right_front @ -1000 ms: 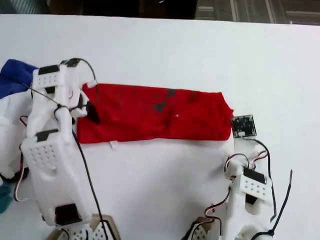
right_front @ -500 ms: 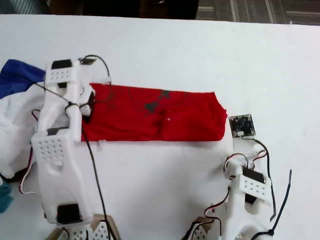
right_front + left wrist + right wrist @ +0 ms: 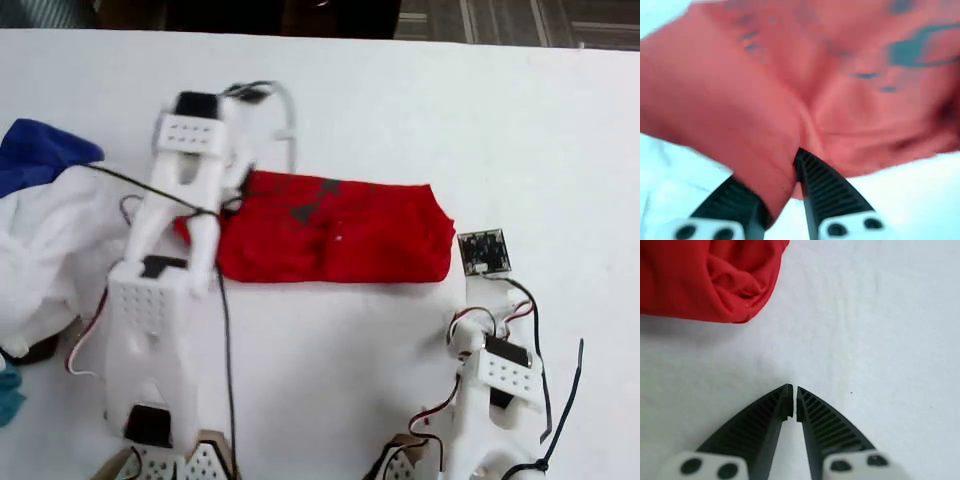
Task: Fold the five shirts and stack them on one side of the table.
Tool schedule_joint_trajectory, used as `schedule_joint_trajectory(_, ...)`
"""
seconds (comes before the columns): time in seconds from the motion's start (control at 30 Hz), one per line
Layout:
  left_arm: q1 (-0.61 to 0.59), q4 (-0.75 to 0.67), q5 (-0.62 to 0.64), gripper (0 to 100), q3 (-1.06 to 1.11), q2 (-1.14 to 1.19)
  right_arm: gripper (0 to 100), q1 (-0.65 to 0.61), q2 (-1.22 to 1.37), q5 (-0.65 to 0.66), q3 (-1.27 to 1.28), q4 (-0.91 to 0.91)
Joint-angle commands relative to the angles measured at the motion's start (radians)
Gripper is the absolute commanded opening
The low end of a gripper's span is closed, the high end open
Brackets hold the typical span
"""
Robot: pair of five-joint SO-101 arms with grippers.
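Looking down from the high view, red shirt point(image 3: 340, 232): it lies across the middle of the white table point(image 3: 400, 100), folded into a long band with its dark print facing up. Its left end is bunched.
High view, left arm point(image 3: 160, 300): it stretches from the near edge of the table, and its wrist end sits over the bunched left end of the red shirt.
High view, right arm point(image 3: 497, 375): it stands folded at the near right corner, apart from the cloth. Its small camera board point(image 3: 485, 250) is just beside the shirt's right end.
High view, other garments: a blue shirt point(image 3: 40, 150) and a white shirt point(image 3: 50, 250) lie heaped and unfolded at the table's left side.
Left wrist view, left claw point(image 3: 796, 152): it is clenched on the red shirt, with a fold of cloth pinched between the two black ribbed fingers.
Left wrist view, red shirt: it is gathered in creases around the pinch, with the dark print visible farther off and white table at the corners.
Right wrist view, right claw point(image 3: 791, 389): it is clenched with the tips almost meeting, grasping nothing, over bare table.
Right wrist view, red shirt: its rolled end rests on the table ahead of the claw tips, not touching them.
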Motion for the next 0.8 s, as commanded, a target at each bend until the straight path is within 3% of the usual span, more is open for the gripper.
schedule_joint_trajectory(0.0,0.138,0.017,0.012,3,0.016,-0.157,2.0,-0.004,-0.024,-0.003,-0.003,-0.016)
schedule_joint_trajectory(0.2,0.292,-0.014,0.089,3,0.015,-0.213,2.0,-0.004,-0.024,-0.003,-0.003,-0.016)
schedule_joint_trajectory(0.4,0.422,-0.161,0.091,3,0.015,-0.209,2.0,-0.004,-0.024,-0.003,-0.003,-0.016)
schedule_joint_trajectory(0.77,0.516,-0.356,0.146,3,0.024,-0.204,2.0,-0.004,-0.024,-0.003,-0.003,-0.016)
